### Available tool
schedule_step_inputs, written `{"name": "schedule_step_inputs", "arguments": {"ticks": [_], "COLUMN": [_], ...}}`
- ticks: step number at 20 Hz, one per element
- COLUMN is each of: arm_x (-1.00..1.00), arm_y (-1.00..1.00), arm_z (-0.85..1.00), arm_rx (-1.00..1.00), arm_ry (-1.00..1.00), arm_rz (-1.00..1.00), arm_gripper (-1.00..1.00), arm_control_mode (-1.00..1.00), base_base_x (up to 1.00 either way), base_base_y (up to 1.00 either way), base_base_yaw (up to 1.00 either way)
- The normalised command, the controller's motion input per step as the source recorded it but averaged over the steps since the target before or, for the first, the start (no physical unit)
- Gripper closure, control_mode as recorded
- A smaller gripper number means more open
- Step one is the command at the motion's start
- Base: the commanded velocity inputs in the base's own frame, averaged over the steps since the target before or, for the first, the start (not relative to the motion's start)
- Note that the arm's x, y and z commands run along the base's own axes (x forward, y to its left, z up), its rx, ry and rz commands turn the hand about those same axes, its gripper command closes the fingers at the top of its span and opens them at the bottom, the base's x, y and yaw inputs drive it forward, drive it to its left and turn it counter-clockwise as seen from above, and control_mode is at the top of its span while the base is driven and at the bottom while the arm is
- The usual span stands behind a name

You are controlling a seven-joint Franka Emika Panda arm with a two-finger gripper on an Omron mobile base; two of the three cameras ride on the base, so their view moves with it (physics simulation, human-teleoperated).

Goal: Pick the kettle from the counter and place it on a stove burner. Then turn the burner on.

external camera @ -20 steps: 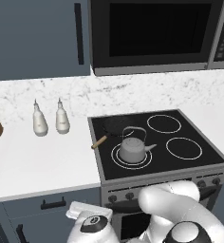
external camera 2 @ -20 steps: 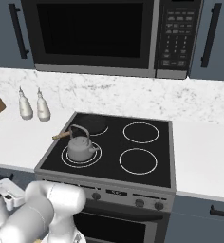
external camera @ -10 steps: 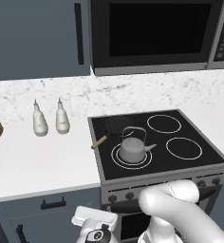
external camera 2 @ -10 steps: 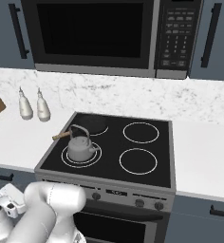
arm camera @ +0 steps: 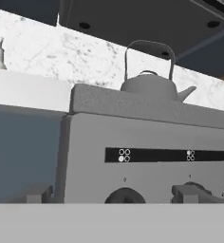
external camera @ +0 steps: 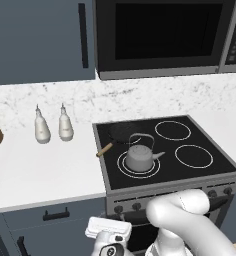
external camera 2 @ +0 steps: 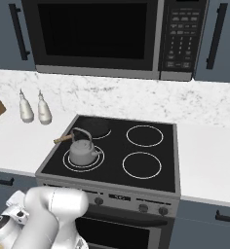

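Grey metal kettle [external camera: 140, 156] sits on the double-ring burner [external camera: 121, 165], front-left of the cooktop, above and beyond my claw [external camera: 108, 235]. Placement looks done; what remains, in my judgement, is turning the burner on.

Claw state: low in front of the stove face, jaws spread wide, nothing between them.

Risks from here:
- Wrong knob. Hand view shows several knobs [arm camera: 125, 195] close together just ahead of the claw, partly cut off at the bottom edge. Picking a neighbour would heat an empty ring, or the one under the pan [external camera: 122, 133].
- Poor grip. Wide jaws closing off-centre could slip round the knob without turning it.
- Striking the panel. I am close to the stove front; a push forward could hit it.
- Pan handle [external camera: 104, 149] sticks out over the cooktop edge, up-left of the claw; a rising arm could catch it.

Count:
- kettle: 1
- pan: 1
- burner marks: 4, one under the kettle, one mostly covered by the pan
- bottles [external camera: 42, 127]: 2, on the bench [external camera: 35, 170], far up-left of the claw
- knobs: number cannot be settled from these views
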Motion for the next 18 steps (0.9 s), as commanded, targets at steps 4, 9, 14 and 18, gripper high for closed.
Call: {"name": "schedule_step_inputs", "arguments": {"ticks": [4,9,14,18], "arm_x": [0.00,0.00,0.00,0.00], "arm_y": [-0.51,-0.44,-0.27,-0.09], "arm_z": [-0.05,-0.02,-0.16,-0.21], "arm_rx": [0.04,0.06,0.01,0.00], "arm_ry": [-0.16,-0.14,-0.04,0.00], "arm_rz": [0.08,0.08,0.10,0.14], "arm_gripper": [-1.00,-1.00,-1.00,-1.00], "arm_control_mode": [-1.00,-1.00,-1.00,-1.00], "base_base_x": [0.00,0.00,0.00,0.00], "base_base_y": [0.00,0.00,0.00,0.00], "base_base_yaw": [0.00,0.00,0.00,0.00]}}
